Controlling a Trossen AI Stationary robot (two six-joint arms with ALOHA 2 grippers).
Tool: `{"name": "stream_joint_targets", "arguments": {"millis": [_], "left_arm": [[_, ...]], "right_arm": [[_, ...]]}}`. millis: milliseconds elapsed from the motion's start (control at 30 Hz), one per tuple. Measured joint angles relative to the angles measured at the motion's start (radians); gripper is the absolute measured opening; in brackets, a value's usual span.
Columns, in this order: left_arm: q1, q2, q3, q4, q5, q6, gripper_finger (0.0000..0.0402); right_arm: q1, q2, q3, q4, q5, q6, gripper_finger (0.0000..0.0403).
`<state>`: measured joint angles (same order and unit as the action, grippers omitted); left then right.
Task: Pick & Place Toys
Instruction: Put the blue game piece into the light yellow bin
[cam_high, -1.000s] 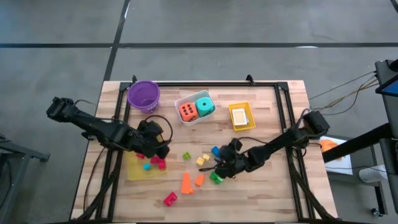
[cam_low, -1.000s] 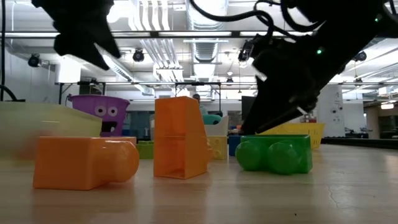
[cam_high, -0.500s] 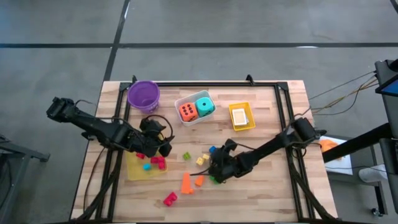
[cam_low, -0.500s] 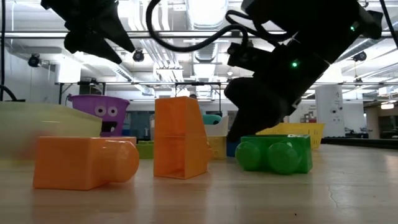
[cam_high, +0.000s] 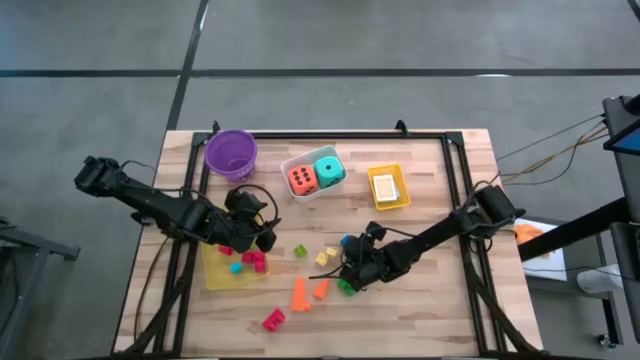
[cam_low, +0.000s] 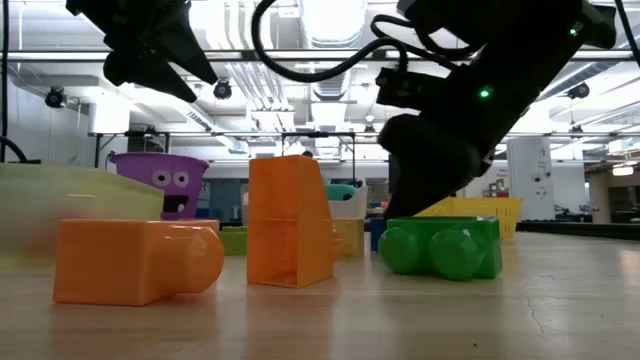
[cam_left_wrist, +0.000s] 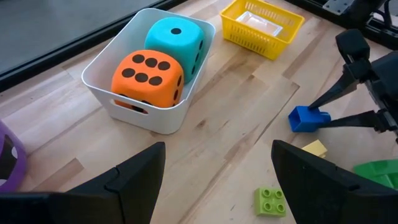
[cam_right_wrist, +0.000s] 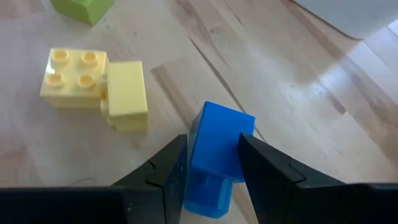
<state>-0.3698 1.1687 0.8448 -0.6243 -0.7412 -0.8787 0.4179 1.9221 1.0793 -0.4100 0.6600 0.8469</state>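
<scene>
A small blue block (cam_right_wrist: 219, 134) sits on the wood between the fingers of my right gripper (cam_right_wrist: 213, 155), which is closing on it near the table's middle (cam_high: 350, 250). Two yellow blocks (cam_right_wrist: 96, 84) lie just beside it. A green block (cam_low: 442, 247) and two orange blocks (cam_low: 290, 220) rest nearer the front edge. My left gripper (cam_high: 262, 238) hangs open and empty above the flat yellow tray (cam_high: 215, 275). An orange die (cam_left_wrist: 148, 73) and a teal die (cam_left_wrist: 177, 38) sit in a white tray (cam_left_wrist: 134, 112). My right gripper has the blue block between its two fingers, not yet pinching it. The fingers come slanting down from the table's right side. The block stands on the table (cam_left_wrist: 309, 118).
A purple bowl (cam_high: 231, 153) stands at the far left. A yellow basket (cam_high: 388, 187) holding a card stands at the far right. Pink and teal blocks lie on the flat yellow tray. A lime block (cam_high: 299, 250) and a pink block (cam_high: 272, 319) lie loose on the wood.
My right gripper has sunk lower, coming in over the blue block. The blocks lie where they were.
</scene>
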Motion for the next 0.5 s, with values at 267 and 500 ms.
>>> {"name": "stream_joint_targets", "arguments": {"millis": [267,500], "left_arm": [[0.0,0.0,-0.001,0.0,0.0,0.0,0.0296],[0.0,0.001,-0.002,0.0,0.0,0.008,0.0296]], "right_arm": [[-0.011,-0.025,-0.009,0.005,-0.05,-0.036,0.0197],[-0.023,-0.025,-0.012,-0.007,-0.033,-0.021,0.0275]]}}
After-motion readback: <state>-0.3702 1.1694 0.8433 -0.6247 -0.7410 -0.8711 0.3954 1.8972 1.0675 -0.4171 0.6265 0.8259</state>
